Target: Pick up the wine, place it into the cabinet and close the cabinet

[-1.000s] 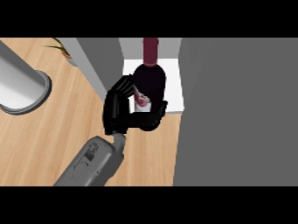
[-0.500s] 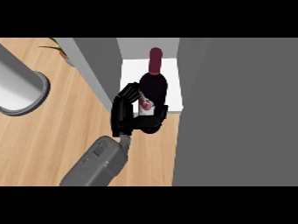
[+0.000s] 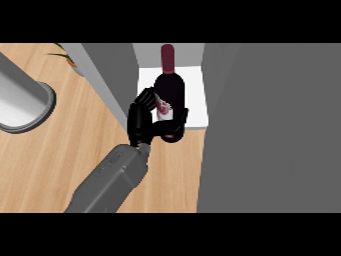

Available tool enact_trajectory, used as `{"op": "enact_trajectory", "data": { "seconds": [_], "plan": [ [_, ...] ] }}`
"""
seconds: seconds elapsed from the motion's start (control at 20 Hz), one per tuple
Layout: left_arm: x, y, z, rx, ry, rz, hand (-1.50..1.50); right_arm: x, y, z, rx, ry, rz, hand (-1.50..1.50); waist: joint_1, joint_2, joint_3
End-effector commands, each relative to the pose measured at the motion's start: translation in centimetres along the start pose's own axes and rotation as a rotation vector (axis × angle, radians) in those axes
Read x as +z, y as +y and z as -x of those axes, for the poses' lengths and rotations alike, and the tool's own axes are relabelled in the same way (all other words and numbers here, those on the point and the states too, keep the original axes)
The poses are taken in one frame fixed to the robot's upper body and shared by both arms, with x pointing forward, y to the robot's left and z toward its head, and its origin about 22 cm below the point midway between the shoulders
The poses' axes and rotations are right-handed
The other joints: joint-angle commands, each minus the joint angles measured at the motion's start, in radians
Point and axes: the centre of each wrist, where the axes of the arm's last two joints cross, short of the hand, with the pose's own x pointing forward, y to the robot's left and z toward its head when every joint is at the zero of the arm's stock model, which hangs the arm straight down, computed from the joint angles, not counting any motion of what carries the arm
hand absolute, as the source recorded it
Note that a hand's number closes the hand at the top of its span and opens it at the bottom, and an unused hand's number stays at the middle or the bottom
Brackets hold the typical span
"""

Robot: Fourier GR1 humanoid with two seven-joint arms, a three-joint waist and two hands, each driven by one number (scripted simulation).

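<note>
Hand [image 3: 149, 122], black, curls round dark glass wine bottle [image 3: 170, 87] at its body; likely heavy, slippery, breakable.

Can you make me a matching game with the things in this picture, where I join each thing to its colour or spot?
Things:
1. wine bottle
2. hand
3. floor
4. grey cylinder

Matches:
A. light wood
B. at the view's left edge
C. dark red, held in the white cabinet opening
D. black, curled round the bottle

Pairs: 1-C, 2-D, 3-A, 4-B
</note>
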Motion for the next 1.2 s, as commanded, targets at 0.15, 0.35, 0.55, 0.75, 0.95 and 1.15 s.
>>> {"op": "enact_trajectory", "data": {
  "seconds": [0.15,0.35,0.55,0.75,0.95,1.15],
  "plan": [
    [-2.8,0.0,-0.2,0.013,0.017,-0.014,1.50,2.8,-0.3,-2.9,-0.070,-0.058,-0.030,-1.50,-0.006,0.002,0.001],
    [-3.7,-1.7,-1.7,0.000,0.027,-0.034,1.50,3.6,0.4,-3.9,-0.086,-0.054,-0.026,-1.50,-0.006,-0.003,0.001],
    [-5.4,-0.5,-1.5,0.018,0.032,-0.063,1.50,3.1,0.4,-3.3,-0.076,-0.069,-0.038,-1.50,-0.008,0.004,0.000],
    [-6.6,-2.8,-3.7,-0.002,0.004,-0.075,1.50,2.4,0.0,-3.0,-0.079,-0.067,-0.044,-1.50,-0.005,0.003,0.000],
    [-8.1,-3.4,-4.9,-0.047,-0.021,-0.080,1.50,2.3,0.8,-2.5,-0.096,-0.072,-0.006,-1.50,-0.007,0.002,0.000],
    [-9.4,-3.4,-6.1,-0.136,-0.030,-0.121,1.50,3.1,0.1,-2.9,-0.069,-0.069,-0.025,-1.50,-0.005,0.000,0.001]
  ]
}}
